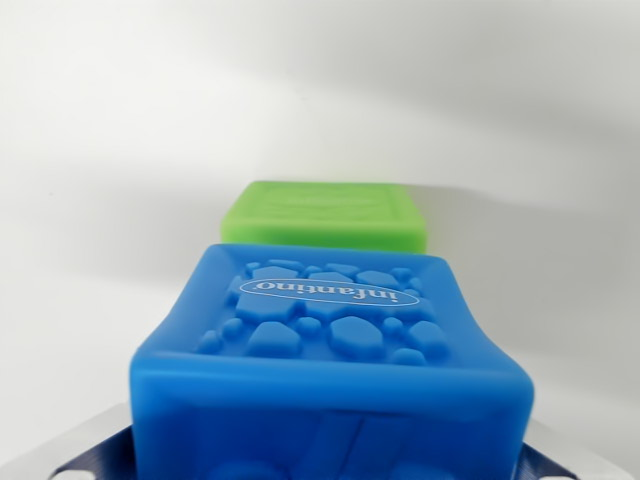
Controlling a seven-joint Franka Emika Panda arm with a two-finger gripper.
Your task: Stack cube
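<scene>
A soft blue cube (330, 340) fills the lower half of the wrist view, its top face embossed with pebble shapes and a white oval logo. Its left and right sides flare outward toward the near top edge. My gripper (330, 455) is shut on it, with one finger (85, 455) showing at the lower left corner and the other at the lower right. A green cube (325, 213) lies just beyond the blue one on the white surface, higher in the view from this angle, with only its top and near edge visible. The blue cube hides the green cube's base.
A plain white surface (110, 170) spreads around both cubes, with soft shadows to the right of the green cube. Nothing else is in view.
</scene>
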